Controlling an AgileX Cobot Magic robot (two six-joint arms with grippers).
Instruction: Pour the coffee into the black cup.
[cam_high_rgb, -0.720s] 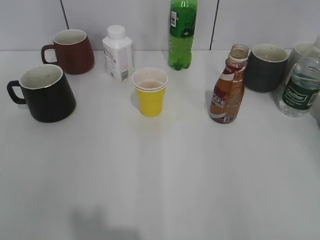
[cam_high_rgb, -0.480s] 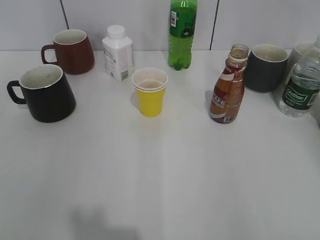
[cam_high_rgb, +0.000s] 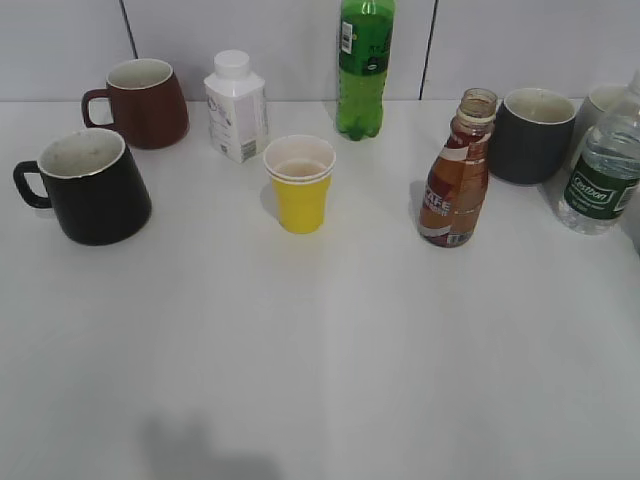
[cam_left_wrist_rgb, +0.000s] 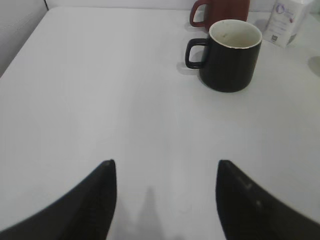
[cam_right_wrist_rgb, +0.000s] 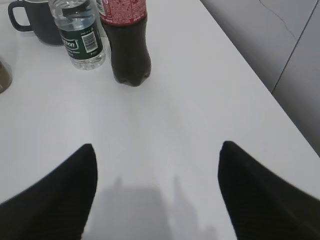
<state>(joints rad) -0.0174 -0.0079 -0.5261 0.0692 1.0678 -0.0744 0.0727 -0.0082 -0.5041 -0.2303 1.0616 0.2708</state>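
The coffee bottle (cam_high_rgb: 456, 180), small, curvy and clear with an orange-red and white label, stands upright and uncapped right of centre. The black cup (cam_high_rgb: 95, 188), glossy with a white inside, stands at the left with its handle pointing left. It also shows in the left wrist view (cam_left_wrist_rgb: 230, 65), ahead and to the right of my left gripper (cam_left_wrist_rgb: 166, 162), which is open and empty over bare table. My right gripper (cam_right_wrist_rgb: 157, 145) is open and empty above the table's right side. Neither gripper shows in the exterior view.
A maroon mug (cam_high_rgb: 145, 102), a white carton-like bottle (cam_high_rgb: 237, 106), a yellow paper cup (cam_high_rgb: 300, 185) and a green soda bottle (cam_high_rgb: 365, 65) stand along the back. A dark grey mug (cam_high_rgb: 530, 135) and a water bottle (cam_high_rgb: 600, 175) stand at the right. A dark cola bottle (cam_right_wrist_rgb: 127, 45) stands ahead of the right gripper.
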